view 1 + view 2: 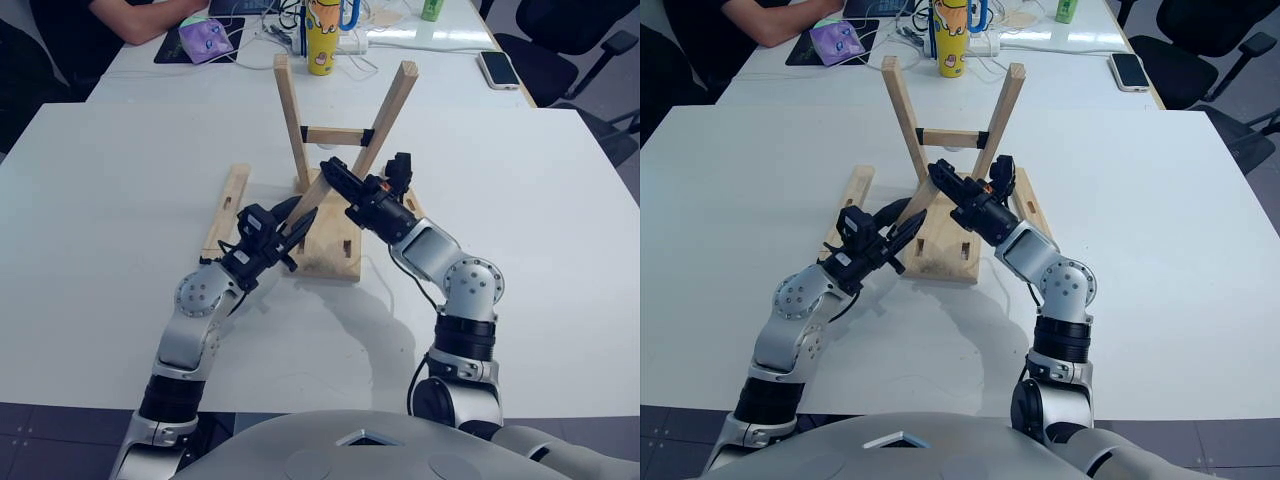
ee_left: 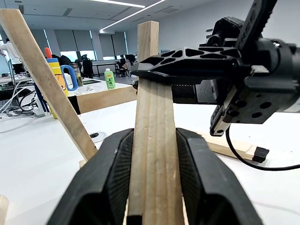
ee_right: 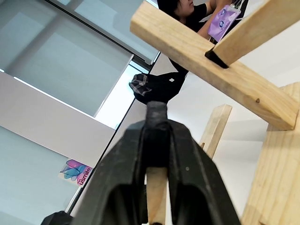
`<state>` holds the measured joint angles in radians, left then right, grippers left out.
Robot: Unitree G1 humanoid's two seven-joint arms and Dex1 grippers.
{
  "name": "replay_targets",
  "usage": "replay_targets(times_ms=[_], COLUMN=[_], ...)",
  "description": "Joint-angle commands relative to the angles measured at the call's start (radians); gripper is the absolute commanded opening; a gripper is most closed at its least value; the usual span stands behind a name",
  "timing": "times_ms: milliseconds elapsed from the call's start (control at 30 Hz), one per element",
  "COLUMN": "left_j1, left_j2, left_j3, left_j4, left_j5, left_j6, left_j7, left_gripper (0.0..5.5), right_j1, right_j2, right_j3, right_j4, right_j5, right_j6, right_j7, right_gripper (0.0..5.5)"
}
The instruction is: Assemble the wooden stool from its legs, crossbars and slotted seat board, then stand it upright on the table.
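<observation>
- The seat board [image 1: 335, 255] lies flat on the white surface [image 1: 120, 200], near its middle.
- Two legs rise from the seat board's far corners and splay apart towards their tops.
- The tilted leg [image 1: 390, 110] leans out over the board's far-right side, and the far leg [image 1: 290, 110] stands steeper, at the board's far-left corner.
- A crossbar [image 1: 335, 135] joins the two legs about halfway up, above the board's far edge.
- The left hand [image 1: 300, 222] is clenched on a separate stick's lower end, right at the board's left edge. The left wrist view shows wood pressed between both fingers [image 2: 117, 173].
- The right hand [image 1: 338, 180] is clamped on the same stick a little higher, over the board's far part and below the crossbar.
- I cannot tell whether the tilted leg's foot sits in a slot.
- A loose leg [image 1: 228, 205] lies flat just left of the seat board, roughly parallel to its side.
- A stick [image 1: 1032, 205] lies flat just right of the board, partly hidden by the right arm.
- On the next surface, well beyond the board, stand a yellow cup [image 1: 322, 40] and a phone [image 1: 497, 68].
</observation>
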<state>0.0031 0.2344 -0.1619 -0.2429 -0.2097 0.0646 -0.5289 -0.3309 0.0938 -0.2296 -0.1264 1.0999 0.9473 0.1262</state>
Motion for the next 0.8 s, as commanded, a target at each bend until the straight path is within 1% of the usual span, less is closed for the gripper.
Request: replay_targets(times_ms=[33,200,300,367,433,500,567,667,800], left_j1=[0.011,0.019,0.025,0.028,0.026,0.033,0.044,0.047,0.037], left_j2=[-0.001,-0.018,-0.012,-0.01,-0.01,-0.013,-0.02,-0.032,-0.04], left_j3=[-0.002,0.016,0.041,0.059,0.065,0.069,0.07,0.068,0.059], left_j4=[0.03,0.01,0.007,0.004,0.006,0.004,0.001,0.005,0.016], left_j5=[0.016,-0.06,-0.102,-0.127,-0.142,-0.146,-0.142,-0.135,-0.121], left_j6=[-0.007,-0.002,0.0,-0.002,0.001,0.003,0.0,-0.008,-0.013], left_j7=[0.011,-0.014,-0.027,-0.035,-0.043,-0.037,-0.025,-0.011,-0.001], left_gripper=[1.75,2.49,2.97,2.99,2.99,2.99,2.99,2.99,2.99], right_j1=[-0.011,0.002,0.037,0.088,0.136,0.153,0.155,0.143,0.104], right_j2=[-0.008,-0.058,-0.122,-0.182,-0.227,-0.248,-0.27,-0.285,-0.305], right_j3=[0.009,0.058,0.111,0.134,0.11,0.07,0.038,-0.015,-0.014], right_j4=[-0.001,-0.003,-0.024,-0.076,-0.162,-0.234,-0.255,-0.193,-0.058], right_j5=[-0.004,-0.131,-0.26,-0.353,-0.421,-0.462,-0.509,-0.558,-0.624], right_j6=[-0.011,-0.077,-0.154,-0.219,-0.279,-0.323,-0.373,-0.459,-0.56], right_j7=[-0.011,0.008,0.047,0.067,0.051,0.017,-0.002,-0.01,0.034], right_gripper=[0.44,0.44,0.44,0.44,0.44,0.44,0.44,0.44,0.44])
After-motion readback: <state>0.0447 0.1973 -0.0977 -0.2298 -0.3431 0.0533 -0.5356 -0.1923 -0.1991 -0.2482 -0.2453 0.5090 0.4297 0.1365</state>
